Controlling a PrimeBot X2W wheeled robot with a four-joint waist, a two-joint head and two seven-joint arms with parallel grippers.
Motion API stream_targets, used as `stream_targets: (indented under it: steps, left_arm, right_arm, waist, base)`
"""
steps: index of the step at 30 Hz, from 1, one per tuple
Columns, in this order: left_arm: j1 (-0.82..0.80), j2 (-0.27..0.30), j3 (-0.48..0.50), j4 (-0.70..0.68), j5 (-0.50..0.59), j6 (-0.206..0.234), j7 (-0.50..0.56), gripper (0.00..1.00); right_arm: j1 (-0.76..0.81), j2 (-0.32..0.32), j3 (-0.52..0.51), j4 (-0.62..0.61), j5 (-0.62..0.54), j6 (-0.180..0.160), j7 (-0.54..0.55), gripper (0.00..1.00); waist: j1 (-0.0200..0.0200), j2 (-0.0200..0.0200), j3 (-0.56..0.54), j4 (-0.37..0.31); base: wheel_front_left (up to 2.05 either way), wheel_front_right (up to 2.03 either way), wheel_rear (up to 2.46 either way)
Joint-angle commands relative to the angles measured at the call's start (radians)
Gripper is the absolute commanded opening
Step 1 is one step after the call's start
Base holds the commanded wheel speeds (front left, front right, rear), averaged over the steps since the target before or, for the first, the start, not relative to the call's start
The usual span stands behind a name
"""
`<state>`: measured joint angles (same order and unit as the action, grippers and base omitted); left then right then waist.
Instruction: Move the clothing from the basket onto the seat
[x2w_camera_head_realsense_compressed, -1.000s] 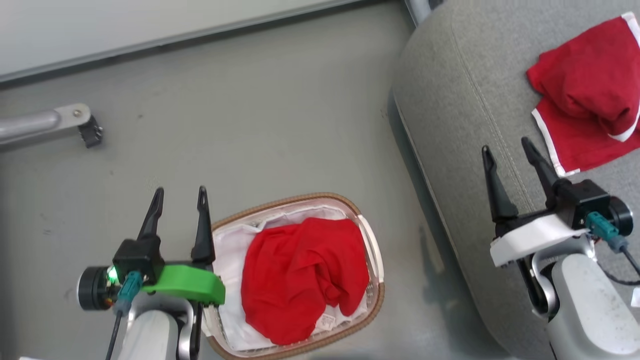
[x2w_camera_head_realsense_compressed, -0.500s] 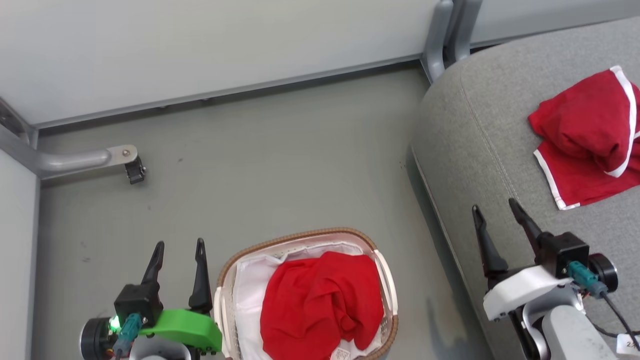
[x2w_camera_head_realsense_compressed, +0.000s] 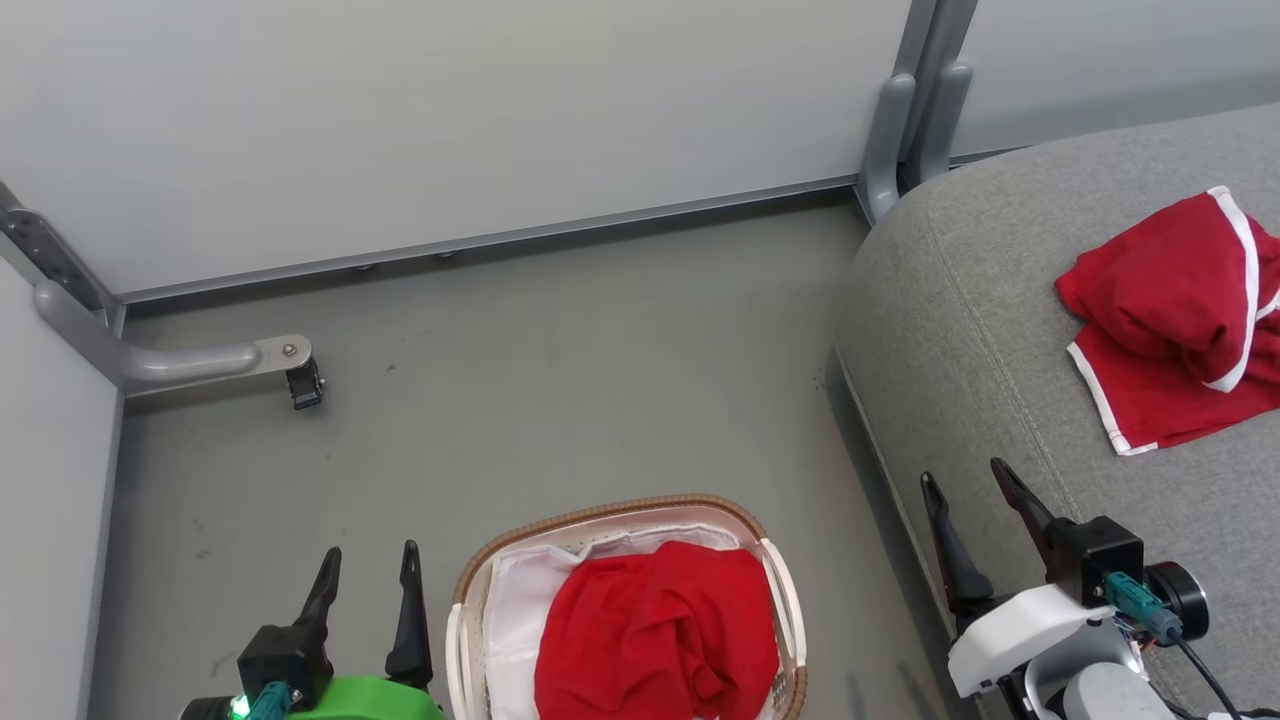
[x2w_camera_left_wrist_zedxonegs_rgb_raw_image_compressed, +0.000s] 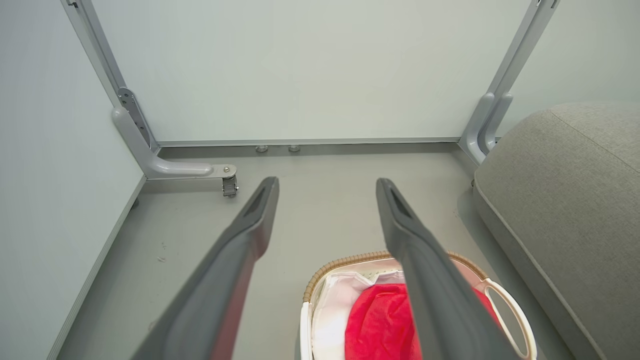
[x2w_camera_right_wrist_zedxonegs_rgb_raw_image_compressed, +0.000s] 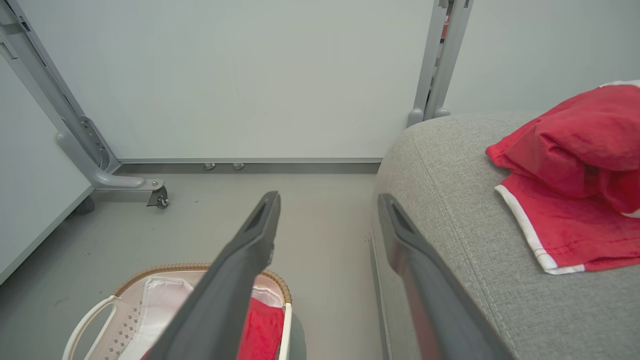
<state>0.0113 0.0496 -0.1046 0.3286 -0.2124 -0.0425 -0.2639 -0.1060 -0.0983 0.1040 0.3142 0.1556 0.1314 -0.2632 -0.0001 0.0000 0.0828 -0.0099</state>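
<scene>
Head view: left gripper (x2w_camera_head_realsense_compressed: 370, 548) and right gripper (x2w_camera_head_realsense_compressed: 965, 472) held apart, empty; clothing (x2w_camera_head_realsense_compressed: 655, 630) heaped in the basket (x2w_camera_head_realsense_compressed: 600, 505), another garment (x2w_camera_head_realsense_compressed: 1170, 300) laid on the seat (x2w_camera_head_realsense_compressed: 980, 350); a fresh basket grasp is judged due.

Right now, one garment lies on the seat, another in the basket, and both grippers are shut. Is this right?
No: the left gripper and right gripper are open, per both wrist views. One garment on the seat, the other garment in the basket: correct.

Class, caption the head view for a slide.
Open left pincer beside basket of red clothing; open right pincer by seat bearing another garment.
</scene>
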Motion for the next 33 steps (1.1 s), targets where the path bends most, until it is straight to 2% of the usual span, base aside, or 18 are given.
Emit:
stream_targets:
  steps: [1,12,20,23,33]
  left_arm:
    - [0.011,0.002,-0.003,-0.004,-0.004,0.001,-0.001,1.0]
    - [-0.055,0.002,-0.056,0.008,-0.008,-0.008,-0.001,1.0]
    - [-0.158,0.002,-0.131,0.039,-0.017,0.008,-0.001,1.0]
    - [-0.198,0.002,-0.158,0.076,-0.022,-0.007,-0.001,1.0]
    - [-0.344,0.004,-0.22,0.205,-0.008,-0.016,-0.001,1.0]
  right_arm:
    - [0.014,-0.001,0.001,0.002,0.001,-0.001,-0.002,1.0]
    - [-0.05,-0.012,0.025,-0.027,0.022,-0.001,-0.002,1.0]
    - [-0.143,-0.018,0.054,-0.084,0.051,-0.001,-0.002,1.0]
    - [-0.177,-0.015,0.065,-0.106,0.065,-0.001,-0.002,1.0]
    - [-0.272,0.001,0.095,-0.178,0.09,-0.001,-0.002,1.0]
  waist:
    - [0.0001,0.0,0.001,-0.001]
    - [0.0001,0.0,0.085,-0.035]
    - [0.0001,0.0,0.235,-0.1]
    - [0.0001,0.0,0.293,-0.127]
    - [0.0001,0.0,0.468,-0.207]
  base:
    - [0.0,0.0,0.0]
    - [0.0,0.0,0.0]
    - [0.0,0.0,0.0]
    - [0.0,0.0,0.0]
    - [0.0,0.0,0.0]
